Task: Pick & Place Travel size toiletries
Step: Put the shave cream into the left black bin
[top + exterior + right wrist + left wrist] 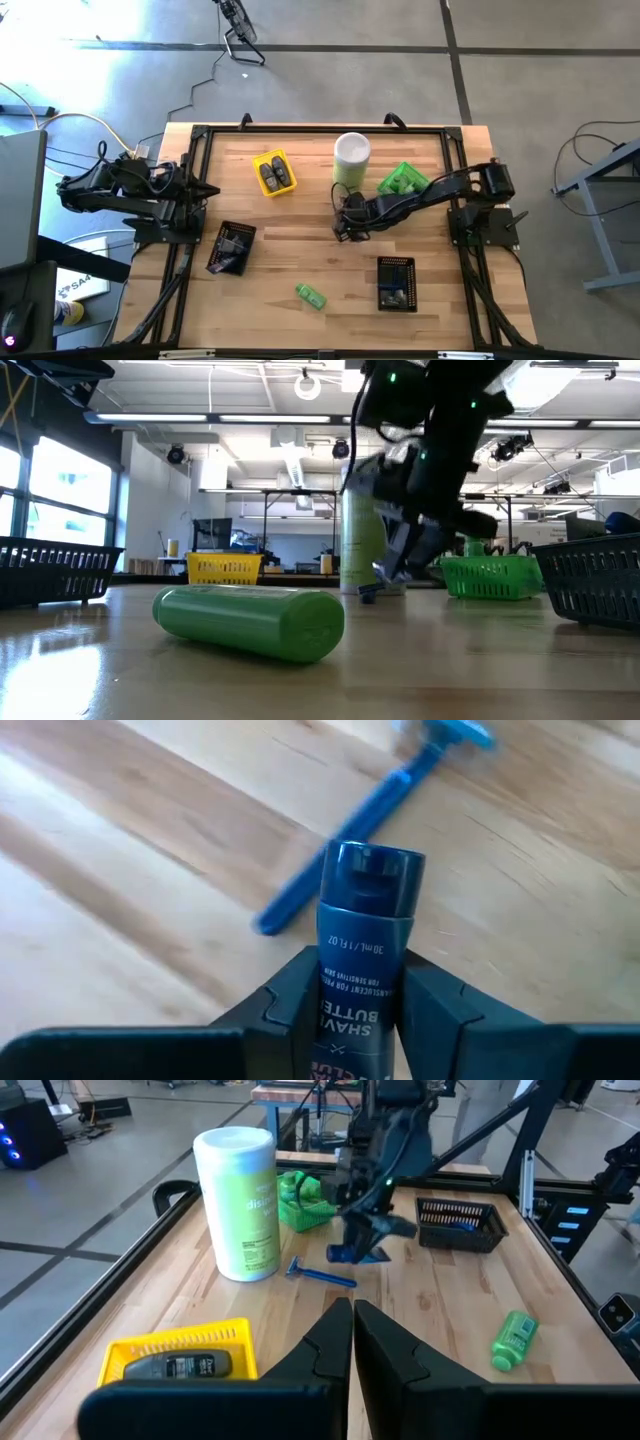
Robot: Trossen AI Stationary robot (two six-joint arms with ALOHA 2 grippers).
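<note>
My right gripper (360, 982) is near the table's middle (348, 226), shut on a dark navy tube (362, 935) printed "Shave Butter". A blue razor (350, 840) lies flat on the wood just beyond it, in front of the tall pale-green canister (238, 1205). A bright green mini bottle (310, 295) lies on its side toward the near edge and fills the foreground of the low view (250, 620). My left gripper (352, 1342) waits shut over the table's left edge (205, 190), touching nothing. My right gripper pinches the navy tube's body (358, 995) between its two fingers (292, 995), which lie along the tube's sides. The fingers slant steeply down from the table's right side. The cap end (372, 880) sticks out past the fingertips. The tube looks just clear of the wood (352, 1252).
A yellow tray (273, 172) with dark oval pieces stands at the far left, and a green tray (403, 181) at the far right. A black mesh tray (396, 283) is at the near right and another (232, 247) at the left. A black frame edges the table.
</note>
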